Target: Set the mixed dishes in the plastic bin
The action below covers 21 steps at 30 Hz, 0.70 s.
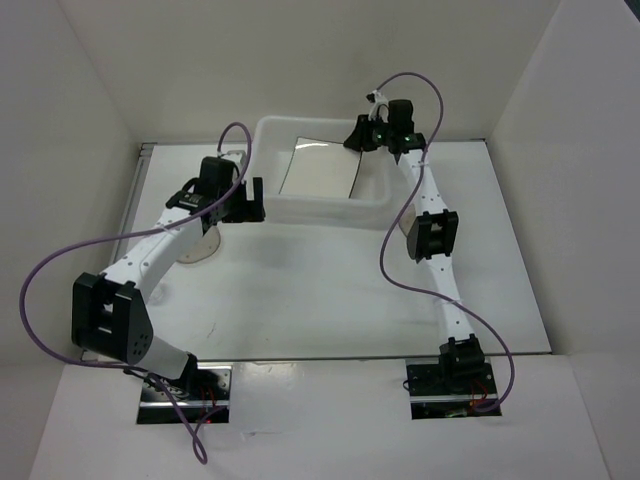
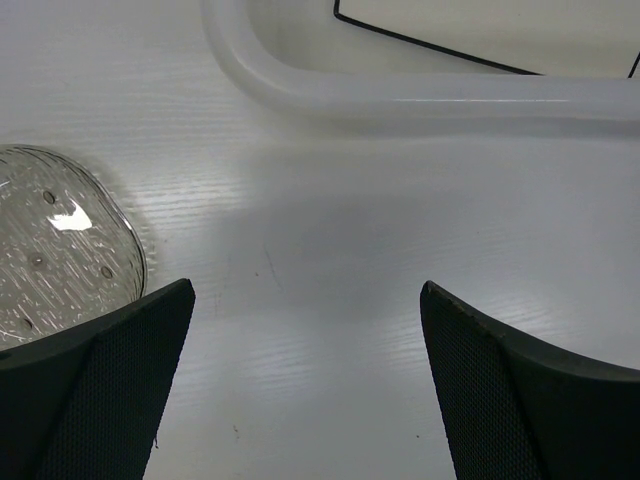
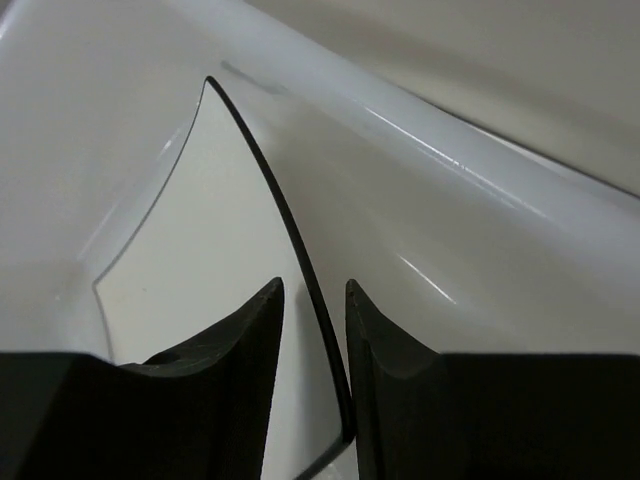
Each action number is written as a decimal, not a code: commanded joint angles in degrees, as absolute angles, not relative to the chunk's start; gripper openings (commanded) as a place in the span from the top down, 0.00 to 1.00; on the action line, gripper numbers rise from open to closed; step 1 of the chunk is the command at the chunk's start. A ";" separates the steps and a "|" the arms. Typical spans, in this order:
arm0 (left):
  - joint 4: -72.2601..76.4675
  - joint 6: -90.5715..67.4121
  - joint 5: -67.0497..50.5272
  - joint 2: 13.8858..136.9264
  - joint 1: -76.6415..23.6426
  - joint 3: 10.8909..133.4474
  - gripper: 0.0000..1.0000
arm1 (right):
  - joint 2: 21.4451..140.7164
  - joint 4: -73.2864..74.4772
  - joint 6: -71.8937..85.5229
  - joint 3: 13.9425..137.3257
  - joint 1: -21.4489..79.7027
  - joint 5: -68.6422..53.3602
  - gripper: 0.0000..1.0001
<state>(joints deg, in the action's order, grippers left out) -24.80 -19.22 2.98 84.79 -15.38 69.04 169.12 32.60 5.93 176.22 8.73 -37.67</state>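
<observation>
The square white plate (image 1: 320, 170) with a thin dark rim leans inside the plastic bin (image 1: 330, 212) at the back of the table. My right gripper (image 1: 362, 135) hangs over the bin's far right corner. In the right wrist view its fingers (image 3: 250, 340) stand a little apart on either side of the plate (image 3: 200, 260) edge, so the gripper (image 3: 315, 290) is open around the rim. My left gripper (image 2: 307, 300) is wide open and empty over bare table, just left of the bin (image 2: 400, 95). A small round translucent dish (image 2: 55, 245) lies beside its left finger.
The left arm's forearm crosses above the dish (image 1: 197, 247) in the top view. White walls close the table in on the left, right and back. The bin wall (image 3: 450, 200) rises close to the right gripper's right finger.
</observation>
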 commanded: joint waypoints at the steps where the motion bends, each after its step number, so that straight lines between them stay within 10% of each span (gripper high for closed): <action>1: -23.12 -17.93 3.60 85.61 -14.85 71.46 0.00 | 169.37 32.08 3.34 179.74 9.40 -35.60 0.63; 6: -23.12 -18.46 4.13 86.65 -14.85 71.98 0.00 | 169.37 32.08 3.34 179.74 9.40 -34.45 0.52; 12: -23.12 -18.46 4.13 87.19 -14.85 73.03 0.00 | 167.09 31.55 4.21 179.74 9.40 -33.40 0.06; 21: -21.97 -23.27 7.20 89.90 -10.11 75.05 0.00 | 149.10 31.72 7.56 179.74 8.26 -29.63 0.03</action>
